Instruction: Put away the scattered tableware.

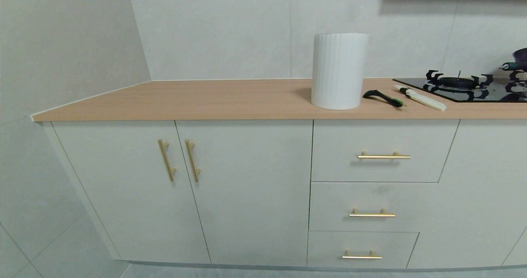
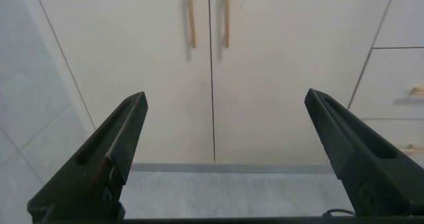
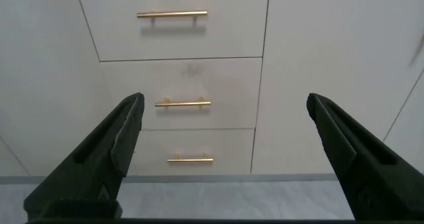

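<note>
Left gripper point(image 2: 225, 161): claw wide, nothing between the fingers. It hangs low in front of the double cabinet doors point(image 1: 181, 187), floor point(image 2: 225, 184) below it.

Right gripper point(image 3: 222, 158): also wide and empty. It sits low facing the drawer stack point(image 1: 370, 204), with the three gold bar handles dead ahead at 12 o'clock.

Up on the wood countertop point(image 1: 206, 101), at about 1 o'clock from the robot, a ribbed white canister point(image 1: 339, 70) stands upright.
- At its 3 o'clock, just beside the base, lies a dark-handled tool point(image 1: 383, 98) with a green tip. It looks like a peeler, but I can't tell for sure.
- Farther out at 3 o'clock, near that tool but apart from it, a white utensil point(image 1: 422, 99) lies flat. It is angled toward the gas hob point(image 1: 457, 84), with one end close to the hob's edge.

Step, as I judge it: the very start, before any grasp. Both tableware pieces lie loose on the counter and neither arm is at counter height.

Next move, as I judge it:
- The right arm is on the utensils' side, so raise it above the counter edge.
- Swing it toward 2 o'clock and come down over the dark-handled tool.
- Close the claw across the thin handle.
- The canister is the likely drop spot, and its opening faces up, so lift the piece over the rim.
- The pieces lie flat, so the fingers must get right down to the counter surface.
</note>
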{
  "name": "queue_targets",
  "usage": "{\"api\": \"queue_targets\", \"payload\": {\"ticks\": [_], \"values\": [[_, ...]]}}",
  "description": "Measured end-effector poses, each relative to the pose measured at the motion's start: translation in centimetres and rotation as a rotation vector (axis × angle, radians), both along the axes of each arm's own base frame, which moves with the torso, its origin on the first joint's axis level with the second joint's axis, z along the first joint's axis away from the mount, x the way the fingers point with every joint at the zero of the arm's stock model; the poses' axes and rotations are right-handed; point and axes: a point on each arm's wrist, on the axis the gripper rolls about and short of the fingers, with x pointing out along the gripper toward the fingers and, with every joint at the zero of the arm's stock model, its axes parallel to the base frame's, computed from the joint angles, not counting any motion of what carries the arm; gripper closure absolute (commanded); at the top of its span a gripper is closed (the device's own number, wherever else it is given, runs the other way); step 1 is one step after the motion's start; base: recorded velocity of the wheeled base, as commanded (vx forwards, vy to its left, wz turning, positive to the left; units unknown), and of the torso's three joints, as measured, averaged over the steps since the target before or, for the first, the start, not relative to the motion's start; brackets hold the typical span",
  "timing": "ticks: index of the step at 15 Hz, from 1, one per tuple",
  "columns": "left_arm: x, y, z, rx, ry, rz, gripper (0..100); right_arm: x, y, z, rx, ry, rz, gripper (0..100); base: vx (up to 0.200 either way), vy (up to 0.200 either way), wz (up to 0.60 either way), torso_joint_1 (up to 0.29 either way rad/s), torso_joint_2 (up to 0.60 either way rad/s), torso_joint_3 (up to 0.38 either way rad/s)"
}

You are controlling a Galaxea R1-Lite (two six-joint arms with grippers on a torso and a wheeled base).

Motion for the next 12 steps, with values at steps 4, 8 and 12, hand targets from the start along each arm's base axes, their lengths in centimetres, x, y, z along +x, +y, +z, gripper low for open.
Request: {"api": "queue_targets", "payload": {"ticks": [4,8,12], "values": [[0.0,0.0,0.0,-0.001,0.0,0.001,0,0.0,0.0,0.0,0.0,0.0,0.0,0,0.0,0.0,-0.15,0.001,0.0,-0.001],[0.0,0.0,0.0,-0.001,0.0,0.002,0,0.0,0.0,0.0,0.0,0.0,0.0,0,0.0,0.0,0.0,0.0,0.0,0.0],[0.0,0.0,0.0,-0.001,0.0,0.002,0,0.0,0.0,0.0,0.001,0.0,0.0,0,0.1,0.0,0.0,0.0,0.0,0.0]]}}
